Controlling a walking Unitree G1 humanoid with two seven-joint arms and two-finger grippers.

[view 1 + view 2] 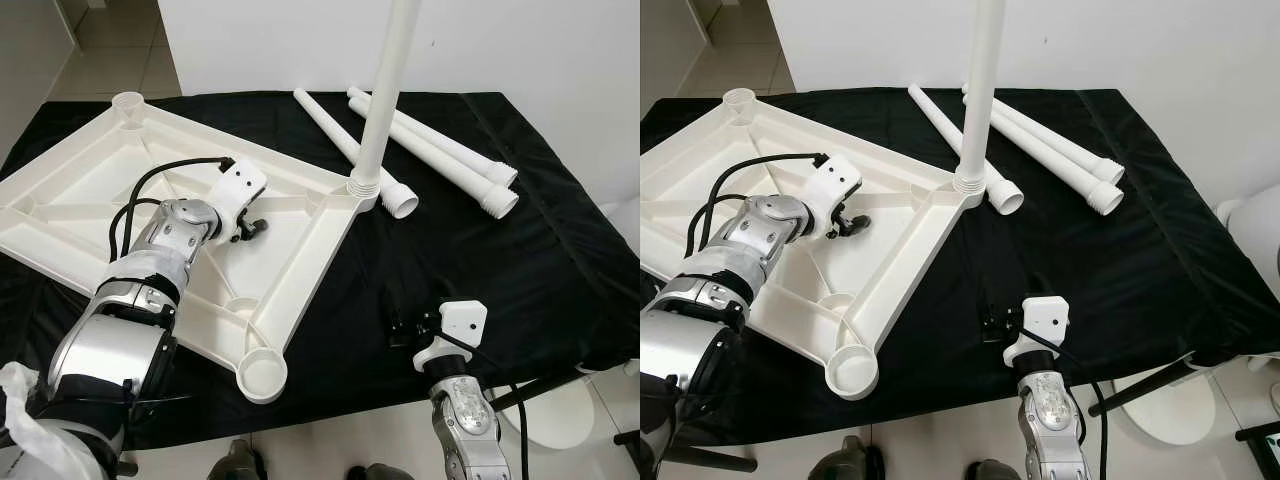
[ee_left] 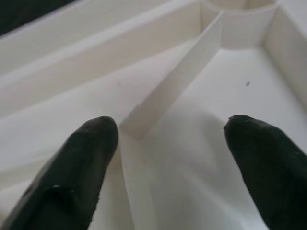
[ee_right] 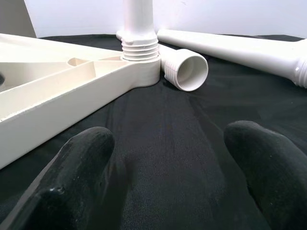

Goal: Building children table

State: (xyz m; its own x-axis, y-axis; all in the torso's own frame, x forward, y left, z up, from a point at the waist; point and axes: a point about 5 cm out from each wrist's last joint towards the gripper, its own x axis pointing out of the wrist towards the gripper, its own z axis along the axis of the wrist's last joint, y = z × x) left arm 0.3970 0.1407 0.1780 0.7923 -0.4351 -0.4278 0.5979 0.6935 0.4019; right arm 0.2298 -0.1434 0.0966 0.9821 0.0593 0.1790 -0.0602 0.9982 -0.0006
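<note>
bracing the upturned tabletop (image 1: 90,215) on the black cloth (image 1: 480,260) comes first: i keep the left gripper (image 1: 250,228), jaws open and empty, pressed low over its ribs. one leg (image 1: 385,90) stands screwed in; three loose legs (image 1: 440,150) lie beyond. right gripper (image 1: 405,330) hovers open above the cloth, aimed at them.

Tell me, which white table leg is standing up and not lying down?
The table leg screwed into the corner of the upside-down tabletop stands upright. The other three legs lie flat on the black cloth behind it.
</note>
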